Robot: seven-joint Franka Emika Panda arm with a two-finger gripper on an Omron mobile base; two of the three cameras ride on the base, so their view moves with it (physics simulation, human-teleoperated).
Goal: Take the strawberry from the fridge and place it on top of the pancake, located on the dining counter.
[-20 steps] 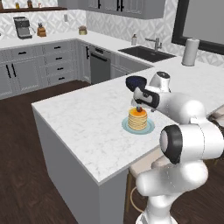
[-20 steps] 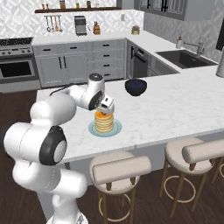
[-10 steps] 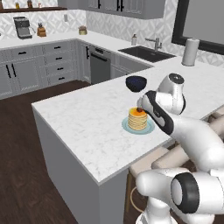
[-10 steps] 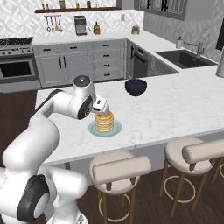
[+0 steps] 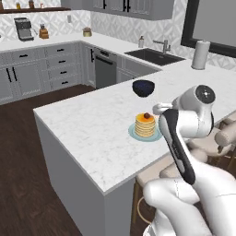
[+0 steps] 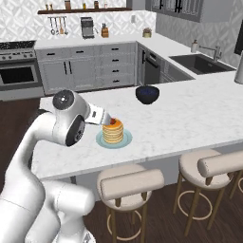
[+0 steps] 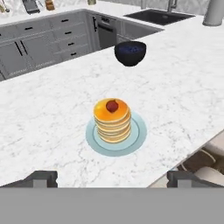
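We see the strawberry (image 7: pixel 112 105) lying on top of the pancake (image 7: pixel 112 120), whose plate (image 7: pixel 137 141) stands on the table (image 7: pixel 52 113) near its front edge. Behind it, toward the far edge, stands a dark bowl (image 7: pixel 130 53). Our pincer (image 7: pixel 112 178) is empty, its fingers (image 7: pixel 41 177) wide apart, back from the stack.

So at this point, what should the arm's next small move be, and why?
Probably just back the hand a little farther up and away, with nothing left to grasp. The strawberry already sits on top of the pancake on the dining counter, and the gripper is open, its fingers wide apart and clear of the stack. Retreating gently avoids knocking the fruit off.
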